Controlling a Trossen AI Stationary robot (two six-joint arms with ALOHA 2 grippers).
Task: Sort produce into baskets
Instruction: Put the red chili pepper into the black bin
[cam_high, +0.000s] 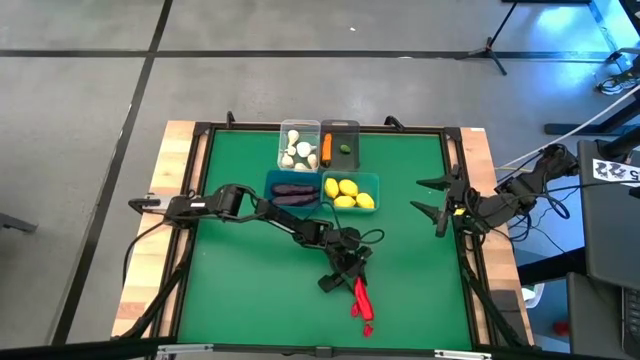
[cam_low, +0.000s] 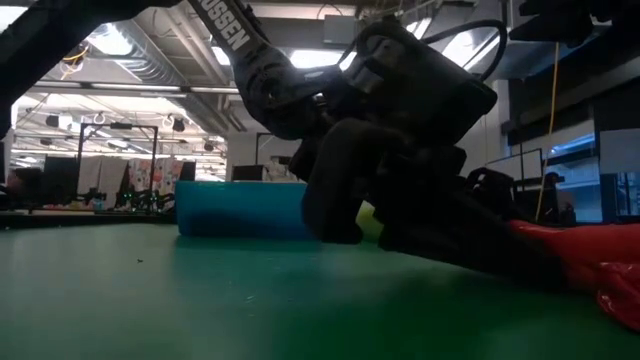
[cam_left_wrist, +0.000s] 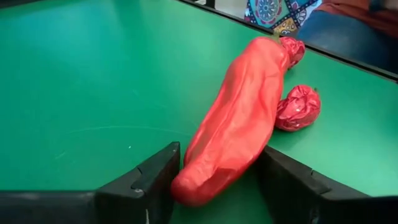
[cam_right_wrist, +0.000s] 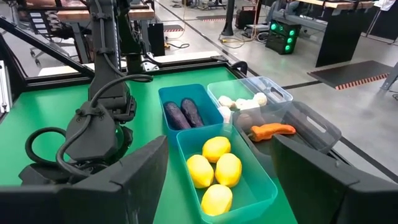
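Note:
A long red chili pepper (cam_left_wrist: 239, 118) lies on the green table near its front edge, and also shows in the high view (cam_high: 360, 297). A smaller red chili (cam_left_wrist: 298, 107) lies against its side. My left gripper (cam_left_wrist: 221, 152) is down at the table (cam_high: 345, 278), open, with one finger on each side of the long chili's near end. My right gripper (cam_high: 437, 203) is open and empty at the table's right edge. The clear basket (cam_high: 298, 145) holds garlic, the dark grey basket (cam_high: 342, 145) holds a carrot and a green piece, and the two teal baskets hold eggplants (cam_high: 292, 190) and lemons (cam_high: 350, 192). My left gripper's fingers (cam_left_wrist: 155, 180) stand level on either side of the long chili's near end (cam_left_wrist: 205, 180), pointing along it. The chili lies flat on the table. I cannot tell whether the fingers touch it.
The four baskets stand in a cluster at the table's far middle (cam_right_wrist: 217, 168). The left arm reaches slantwise across the table's middle. A black frame rims the table (cam_high: 460, 200). Bare green table lies to the left (cam_high: 240, 290) and to the right of the chilies.

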